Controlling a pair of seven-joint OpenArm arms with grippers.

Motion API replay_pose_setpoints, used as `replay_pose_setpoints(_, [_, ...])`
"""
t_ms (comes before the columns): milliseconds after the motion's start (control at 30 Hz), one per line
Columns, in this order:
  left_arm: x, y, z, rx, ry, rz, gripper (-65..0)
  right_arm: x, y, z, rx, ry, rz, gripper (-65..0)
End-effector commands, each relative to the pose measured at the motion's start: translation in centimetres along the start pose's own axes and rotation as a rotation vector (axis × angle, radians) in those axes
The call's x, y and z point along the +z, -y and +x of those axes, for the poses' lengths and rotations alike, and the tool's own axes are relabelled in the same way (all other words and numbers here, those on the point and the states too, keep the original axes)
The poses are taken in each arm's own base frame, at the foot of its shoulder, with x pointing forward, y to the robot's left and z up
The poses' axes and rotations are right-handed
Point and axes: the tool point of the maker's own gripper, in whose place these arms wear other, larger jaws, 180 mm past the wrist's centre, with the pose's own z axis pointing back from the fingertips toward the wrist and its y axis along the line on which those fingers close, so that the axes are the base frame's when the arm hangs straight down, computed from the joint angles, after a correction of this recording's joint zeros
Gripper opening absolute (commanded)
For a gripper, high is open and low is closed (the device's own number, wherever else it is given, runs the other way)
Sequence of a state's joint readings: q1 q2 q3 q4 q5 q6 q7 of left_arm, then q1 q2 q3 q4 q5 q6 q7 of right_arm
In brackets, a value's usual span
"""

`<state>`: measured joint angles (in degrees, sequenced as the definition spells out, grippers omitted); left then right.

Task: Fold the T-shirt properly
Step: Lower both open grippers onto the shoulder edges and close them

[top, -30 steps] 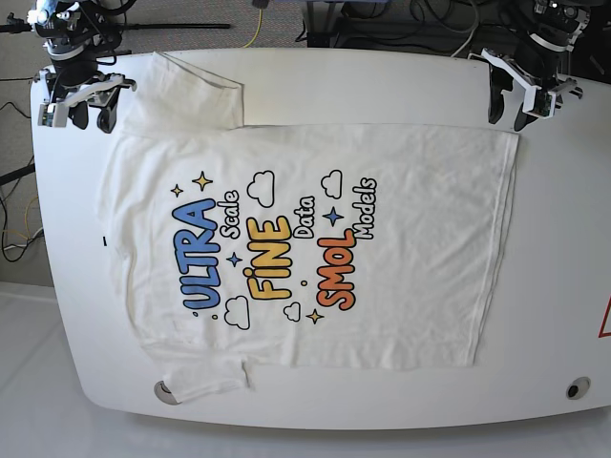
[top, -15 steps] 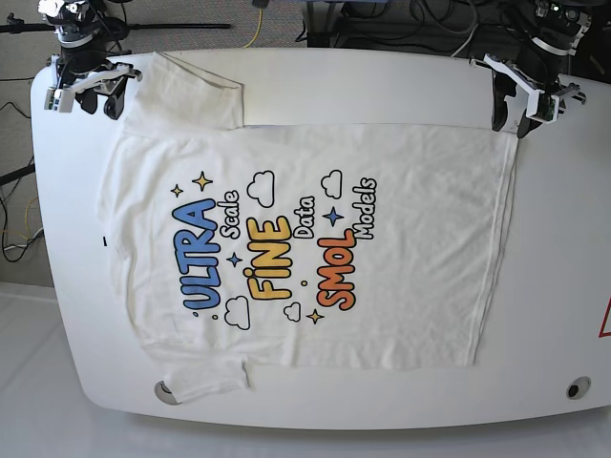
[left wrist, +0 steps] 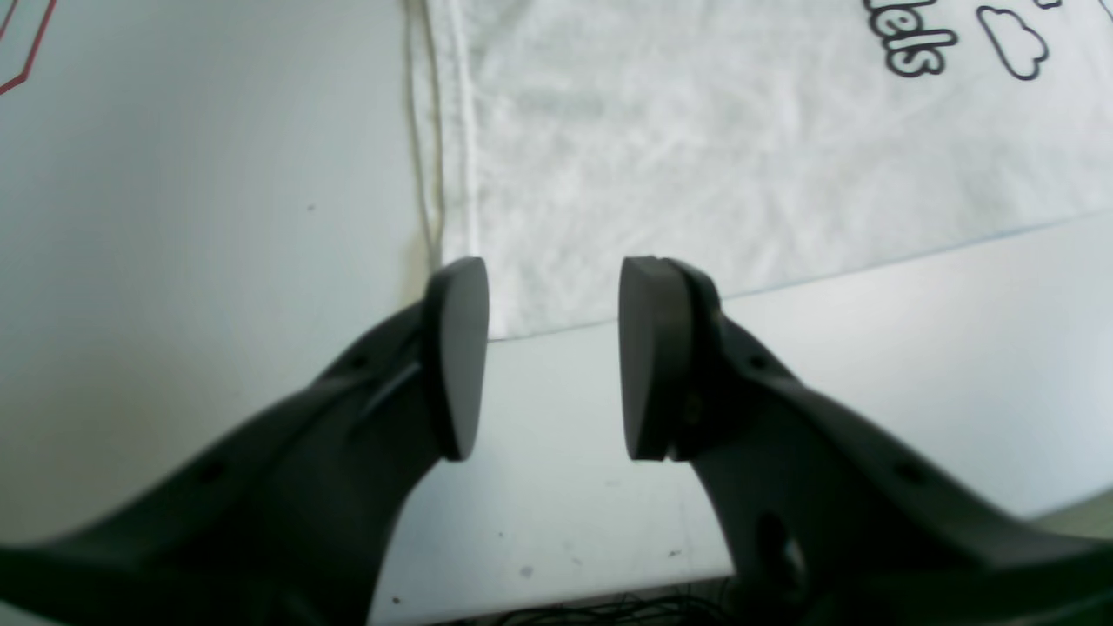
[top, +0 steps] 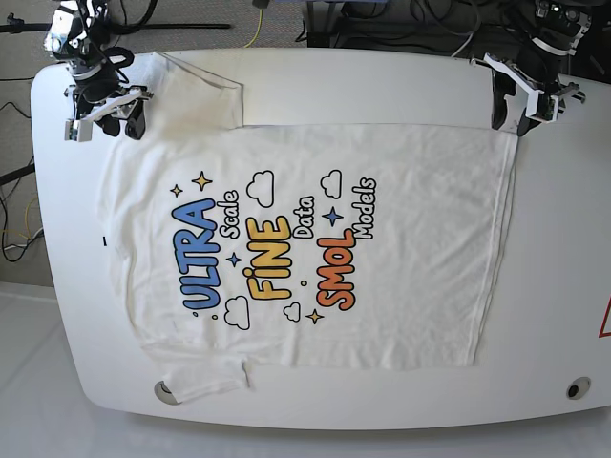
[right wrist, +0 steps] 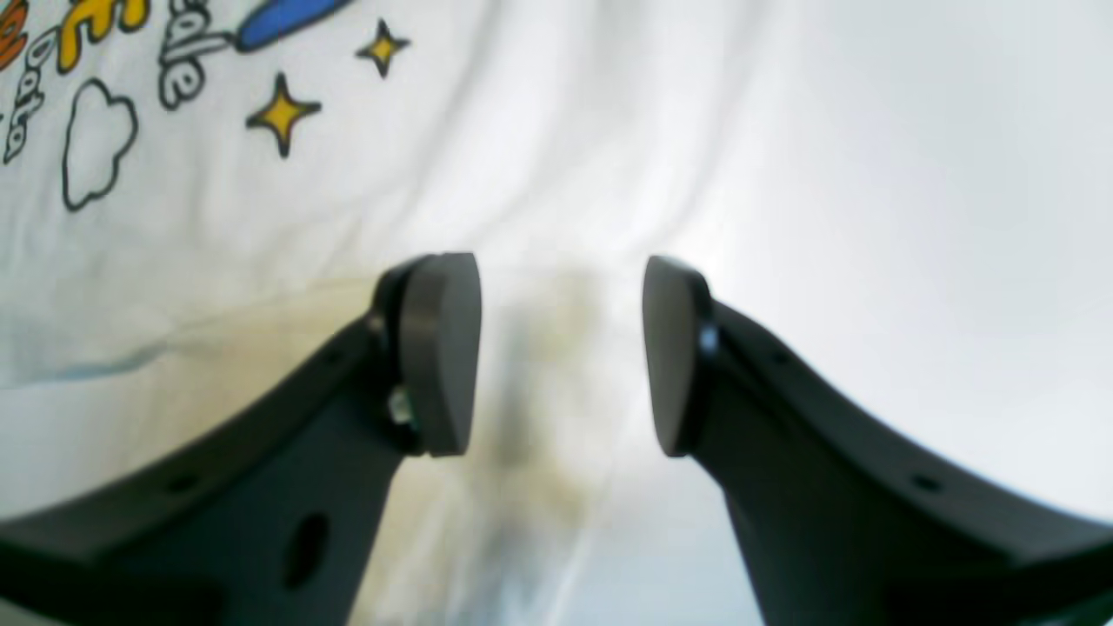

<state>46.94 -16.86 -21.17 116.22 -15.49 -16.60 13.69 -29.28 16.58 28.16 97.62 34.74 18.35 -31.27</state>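
The white T-shirt lies spread flat on the white table, print up, with one sleeve at the far left and one at the near left. My right gripper hovers at the far-left shoulder beside that sleeve. In the right wrist view the right gripper is open over shirt cloth, with nothing between its fingers. My left gripper sits at the far-right hem corner. In the left wrist view the left gripper is open just short of the T-shirt's corner.
Cables run behind the table's far edge. A red triangle mark sits at the right edge and a round hole near the front right corner. The near sleeve reaches the table's front edge.
My right gripper has come down lower near the shirt's far-left shoulder by the sleeve. The left gripper has barely shifted at the hem corner.
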Motion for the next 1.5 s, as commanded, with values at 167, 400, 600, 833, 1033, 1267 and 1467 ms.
replay_pose_setpoints(167, [0.3,-0.5,0.8,-0.011,0.031,0.012,-41.2,-1.6,2.7,0.8,-0.030,-0.043,-0.034,-35.1])
replay_pose_setpoints(400, [0.3,-0.5,0.7,-0.009,0.031,0.011,-41.4,-0.8,1.3,-0.2,-0.065,-0.163,0.071,-35.2])
replay_pose_setpoints(600, [0.3,-0.5,0.9,-0.012,0.036,0.013,-41.4,-0.1,1.6,-0.7,-0.123,-0.173,0.078,-35.2])
replay_pose_setpoints(833, [0.2,-0.4,1.1,-0.011,0.042,0.010,-41.5,0.0,2.0,-1.7,-0.167,-0.172,0.063,-35.3])
replay_pose_setpoints(1033, [0.2,-0.5,1.3,-0.013,0.051,0.015,-41.9,-0.2,1.3,-1.8,-0.134,-0.165,0.071,-35.3])
replay_pose_setpoints(1267, [0.1,-0.6,1.4,-0.017,0.057,0.016,-41.8,-0.5,0.7,-2.0,-0.128,-0.158,0.075,-35.4])
replay_pose_setpoints(1467, [-0.1,-0.6,1.5,-0.019,0.054,0.017,-41.9,-0.8,-0.2,-2.3,-0.116,-0.163,0.088,-35.9])
